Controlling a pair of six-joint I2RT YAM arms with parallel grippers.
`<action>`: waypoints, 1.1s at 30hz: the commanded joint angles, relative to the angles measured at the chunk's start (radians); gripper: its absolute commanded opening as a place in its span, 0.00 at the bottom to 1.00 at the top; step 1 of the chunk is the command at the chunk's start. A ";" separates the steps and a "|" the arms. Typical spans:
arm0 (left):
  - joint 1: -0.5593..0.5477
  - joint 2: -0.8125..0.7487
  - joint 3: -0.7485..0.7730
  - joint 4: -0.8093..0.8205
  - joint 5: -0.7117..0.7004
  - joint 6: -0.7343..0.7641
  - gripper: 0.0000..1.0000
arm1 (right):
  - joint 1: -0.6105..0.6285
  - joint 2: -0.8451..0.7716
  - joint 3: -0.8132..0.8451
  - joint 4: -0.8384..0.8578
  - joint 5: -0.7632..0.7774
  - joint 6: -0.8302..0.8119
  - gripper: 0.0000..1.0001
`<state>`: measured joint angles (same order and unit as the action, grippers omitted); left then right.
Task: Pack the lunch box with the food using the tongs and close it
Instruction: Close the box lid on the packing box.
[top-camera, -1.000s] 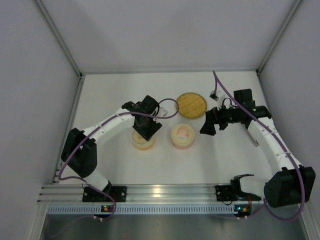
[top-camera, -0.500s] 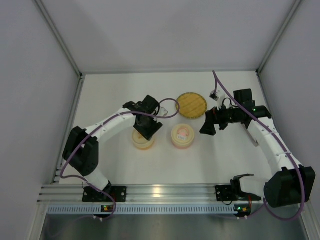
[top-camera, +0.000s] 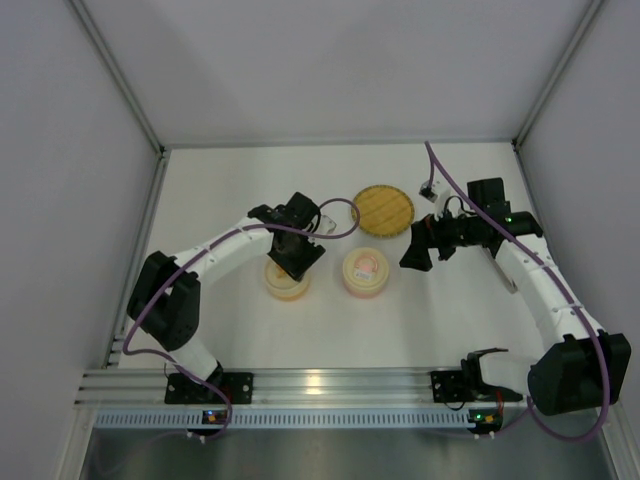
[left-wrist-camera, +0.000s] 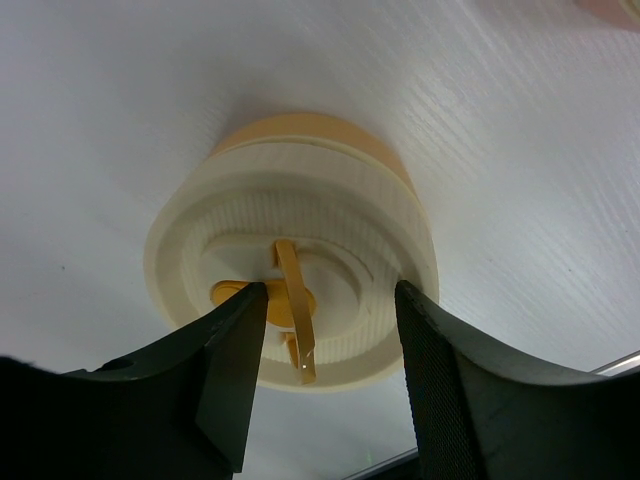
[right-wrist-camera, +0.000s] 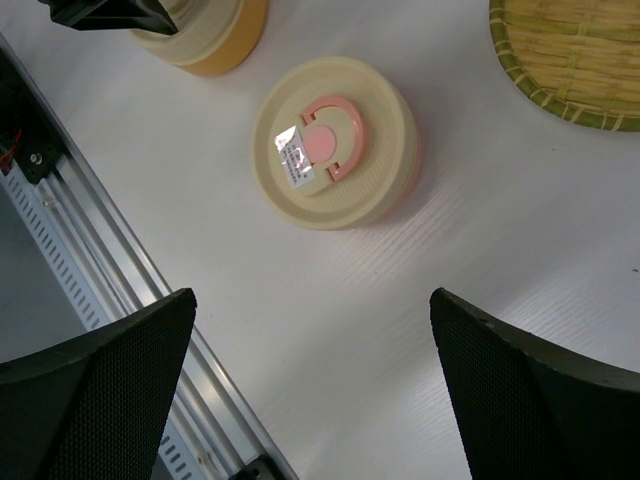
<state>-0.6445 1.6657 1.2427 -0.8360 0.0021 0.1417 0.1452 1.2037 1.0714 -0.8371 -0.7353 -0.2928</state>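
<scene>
A round cream lunch box with an orange base (top-camera: 287, 283) sits lid-on under my left gripper (top-camera: 297, 255). In the left wrist view its ribbed lid (left-wrist-camera: 300, 190) carries a thin orange loop handle (left-wrist-camera: 295, 310) standing upright between my open fingers. The left finger (left-wrist-camera: 225, 360) is near the orange tab, the right finger (left-wrist-camera: 440, 370) is apart from it. A second cream box with a pink lid mark (right-wrist-camera: 335, 155) stands to the right. My right gripper (right-wrist-camera: 315, 350) hovers open beside it, holding nothing. The food and the tongs are out of view.
A woven bamboo plate (top-camera: 384, 209) lies behind the two boxes, its rim (right-wrist-camera: 575, 60) at the top right of the right wrist view. The aluminium rail (right-wrist-camera: 90, 260) runs along the table's near edge. White walls enclose the table on three sides.
My left gripper has narrowed slightly around the orange handle and shifted a little. The right arm has not moved.
</scene>
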 joint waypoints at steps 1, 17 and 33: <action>-0.009 0.052 -0.049 0.054 -0.025 -0.005 0.59 | -0.018 -0.004 0.004 0.044 -0.026 -0.019 0.99; -0.027 0.137 -0.078 0.090 -0.074 -0.027 0.64 | -0.019 0.002 0.004 0.044 -0.022 -0.034 0.99; -0.030 0.201 -0.134 0.124 -0.065 -0.028 0.64 | -0.019 -0.001 0.010 0.041 -0.022 -0.034 0.99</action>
<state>-0.6651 1.6955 1.2320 -0.8089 -0.0414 0.1280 0.1452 1.2072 1.0714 -0.8375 -0.7353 -0.3126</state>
